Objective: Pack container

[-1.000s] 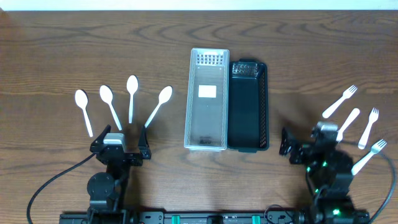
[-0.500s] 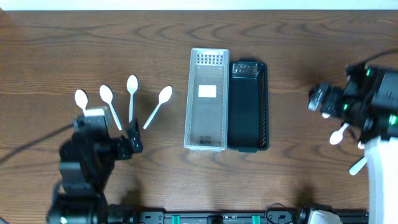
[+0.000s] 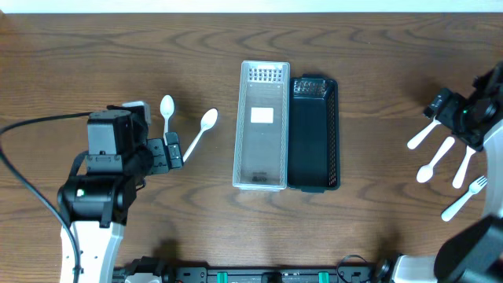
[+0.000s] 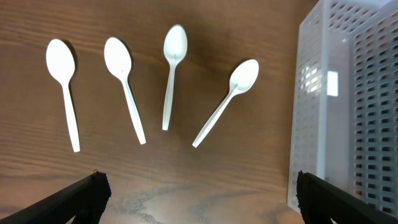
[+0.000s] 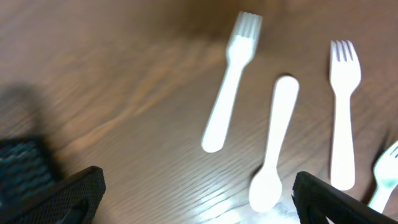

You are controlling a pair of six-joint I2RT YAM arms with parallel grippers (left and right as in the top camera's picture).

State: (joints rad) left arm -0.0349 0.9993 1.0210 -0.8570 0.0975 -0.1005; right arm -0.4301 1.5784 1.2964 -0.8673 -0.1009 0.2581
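The left gripper [image 4: 200, 190] is hanging wide open with nothing between its fingers, and four white spoons [image 4: 171, 74] are lying fanned on the wooden table [image 4: 37, 168] just ahead of it. The clear container [image 3: 263, 126] is sitting at mid-table off to that gripper's right, touching the black container [image 3: 314, 134] along one long side. The right gripper [image 5: 198, 186] is gaping just as wide and empty, hovering near the white forks [image 5: 230, 81], well apart from both containers
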